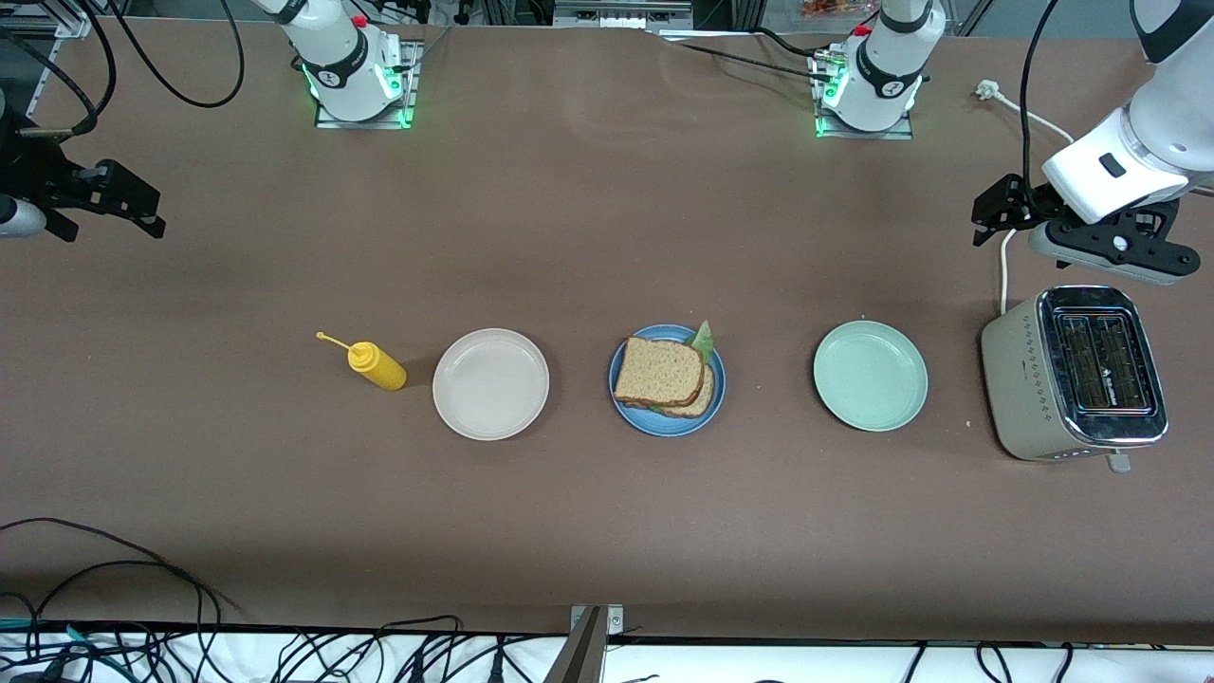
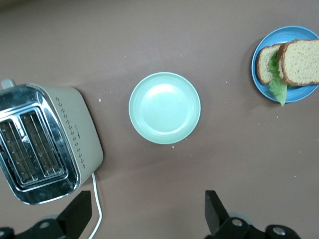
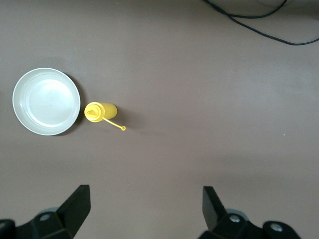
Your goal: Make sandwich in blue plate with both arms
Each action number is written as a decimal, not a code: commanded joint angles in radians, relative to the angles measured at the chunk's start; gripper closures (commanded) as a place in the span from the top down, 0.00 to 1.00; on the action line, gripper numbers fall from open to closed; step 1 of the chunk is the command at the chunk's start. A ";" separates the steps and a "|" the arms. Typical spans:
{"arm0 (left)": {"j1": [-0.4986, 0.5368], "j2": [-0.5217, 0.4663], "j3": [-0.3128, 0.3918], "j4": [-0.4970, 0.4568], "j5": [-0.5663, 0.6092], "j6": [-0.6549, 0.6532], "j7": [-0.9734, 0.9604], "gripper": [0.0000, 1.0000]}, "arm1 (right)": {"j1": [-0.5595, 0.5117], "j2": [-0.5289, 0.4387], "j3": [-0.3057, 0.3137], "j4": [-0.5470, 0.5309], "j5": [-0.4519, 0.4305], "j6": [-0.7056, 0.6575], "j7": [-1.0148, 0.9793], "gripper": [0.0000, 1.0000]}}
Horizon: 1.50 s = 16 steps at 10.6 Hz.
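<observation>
Both claws hang wide apart, holding nothing: left gripper (image 1: 996, 213) above the toaster (image 1: 1076, 375), right gripper (image 1: 133, 211) at its table end. Sandwich (image 1: 664, 375) sits finished on the blue plate (image 1: 626, 403), midway between them.

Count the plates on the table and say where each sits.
3, in a row: the off-white plate beside the yellow bottle, the blue plate in the middle holding the sandwich, the mint-green plate beside the toaster.

- Even overhead light fell on the brown table (image 1: 588, 237); shadows were soft and short.
- Glare showed on the toaster (image 1: 1076, 375) top and the white plate (image 3: 46, 101).
- All views were sharp.
</observation>
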 commanded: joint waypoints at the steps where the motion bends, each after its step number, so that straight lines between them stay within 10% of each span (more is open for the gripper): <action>1: 0.017 -0.006 -0.018 0.008 -0.012 -0.061 -0.066 1.00 | -0.002 0.003 0.000 0.029 -0.013 -0.043 -0.002 1.00; 16: 0.054 -0.006 -0.015 0.097 -0.028 -0.096 -0.194 1.00 | -0.003 0.007 0.000 0.038 -0.011 -0.050 -0.001 1.00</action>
